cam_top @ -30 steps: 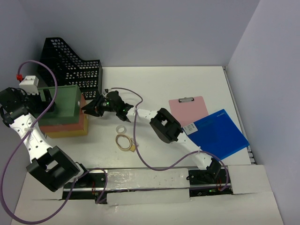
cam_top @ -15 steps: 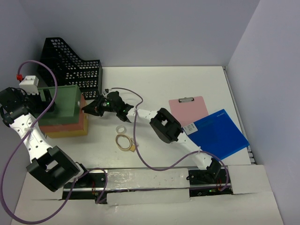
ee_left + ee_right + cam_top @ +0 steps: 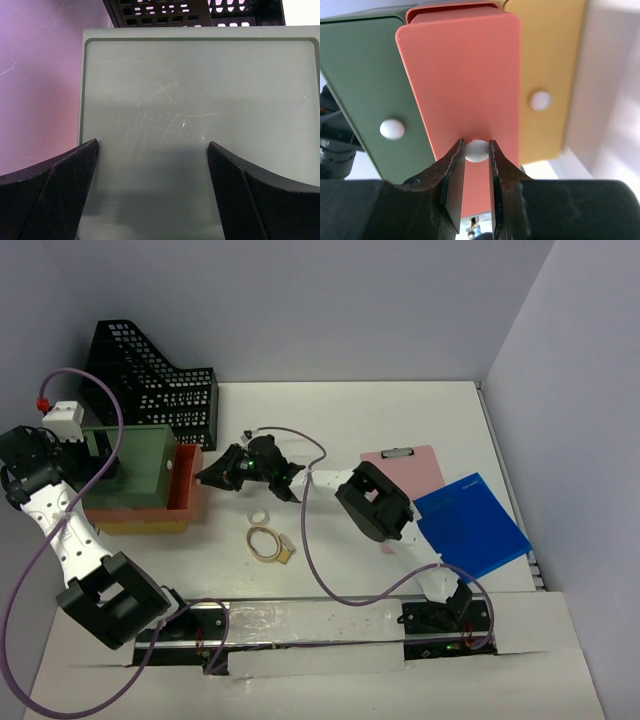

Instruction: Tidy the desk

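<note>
Right claw (image 3: pixel 476 146) pinches white knob (image 3: pixel 477 151), edges hidden.

This is a robot test cell in a lab, dressed up as an office desk. Plain pale lavender walls (image 3: pixel 300 310) box in a white desk (image 3: pixel 400 420) on three sides. Two robot arms (image 3: pixel 375 505) stand on a metal rail (image 3: pixel 300 625) along the bottom edge, trailing loose purple cables (image 3: pixel 330 585). The rest is office stationery: a black mesh file holder (image 3: pixel 150 385) at upper left, a small set of drawers (image 3: pixel 135 465) in green, red and yellow with a white knob (image 3: pixel 477 150) on each, a pink clipboard (image 3: pixel 400 470) and a blue folder (image 3: pixel 470 525) at right, and tape rings (image 3: pixel 265 540) at centre.
</note>
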Robot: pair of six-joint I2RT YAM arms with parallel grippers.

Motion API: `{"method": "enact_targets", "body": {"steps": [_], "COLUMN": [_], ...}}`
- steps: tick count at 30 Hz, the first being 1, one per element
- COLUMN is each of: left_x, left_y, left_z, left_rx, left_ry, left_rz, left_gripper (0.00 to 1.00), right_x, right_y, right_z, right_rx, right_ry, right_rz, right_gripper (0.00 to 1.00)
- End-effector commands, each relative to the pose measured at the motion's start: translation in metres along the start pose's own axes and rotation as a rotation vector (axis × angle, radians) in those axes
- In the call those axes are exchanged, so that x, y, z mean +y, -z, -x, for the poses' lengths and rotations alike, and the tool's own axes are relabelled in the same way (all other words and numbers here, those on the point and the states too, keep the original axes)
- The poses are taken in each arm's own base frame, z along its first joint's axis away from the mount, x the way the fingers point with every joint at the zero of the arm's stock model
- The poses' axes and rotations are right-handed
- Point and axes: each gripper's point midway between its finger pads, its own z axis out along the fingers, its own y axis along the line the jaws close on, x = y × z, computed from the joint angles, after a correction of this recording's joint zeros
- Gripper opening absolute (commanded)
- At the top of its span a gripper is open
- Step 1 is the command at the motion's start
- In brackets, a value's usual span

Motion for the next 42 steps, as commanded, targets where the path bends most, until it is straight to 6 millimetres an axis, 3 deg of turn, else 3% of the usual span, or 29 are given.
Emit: {"method": "enact_targets", "body": {"steps": [1, 6, 11, 15, 18, 20, 22, 23, 27, 31, 35, 42], "left_x": [-0.006, -0.006, -0.006, -0.006, -0.006, -0.007, -0.006, -0.006, -0.005, 0.0, 0.003, -0.002], "left_y": [0.0, 0.001, 0.003, 0.004, 0.005, 0.006, 0.008, 0.008, 0.009, 0.014, 0.021, 0.027], "left_z": [-0.043, -0.041, -0.039, -0.039, -0.037, -0.036, -0.032, -0.031, -0.021, -0.008, 0.006, 0.007], "left_rx": [0.167, 0.159, 0.157, 0.156, 0.154, 0.152, 0.14, 0.137, 0.115, 0.089, 0.053, 0.047], "left_ry": [0.073, 0.074, 0.074, 0.067, 0.066, 0.065, 0.059, 0.063, 0.078, 0.086, 0.082, 0.068], "left_rz": [-0.009, -0.007, -0.007, -0.001, -0.002, -0.003, 0.002, 0.003, 0.007, 0.034, 0.064, 0.056], "left_gripper": [0.96, 0.96, 0.96, 0.97, 0.97, 0.98, 0.98, 0.98, 0.98, 0.99, 0.99, 0.99], "right_x": [0.047, 0.04, 0.047, 0.056, 0.046, 0.057, 0.037, 0.026, -0.016, -0.051, -0.064, -0.086], "right_y": [0.038, 0.061, 0.072, 0.086, 0.11, 0.126, 0.159, 0.171, 0.195, 0.2, 0.189, 0.179], "right_z": [0.011, 0.024, 0.025, 0.023, 0.022, 0.019, 0.007, 0.013, -0.024, -0.043, -0.06, -0.062], "right_rx": [-0.022, -0.045, -0.021, -0.019, -0.028, -0.087, -0.127, -0.171, -0.057, 0.045, 0.095, 0.131], "right_ry": [0.145, 0.175, 0.274, 0.375, 0.486, 0.577, 0.789, 0.884, 0.99, 0.987, 0.986, 0.957], "right_rz": [0.079, 0.05, 0.044, -0.003, -0.12, -0.181, -0.402, -0.51, -0.689, -0.748, -0.727, -0.758], "right_gripper": [0.0, 0.06, 0.6, 0.7, 0.71, 0.7, 0.68, 0.68, 0.65, 0.57, 0.55, 0.51]}}
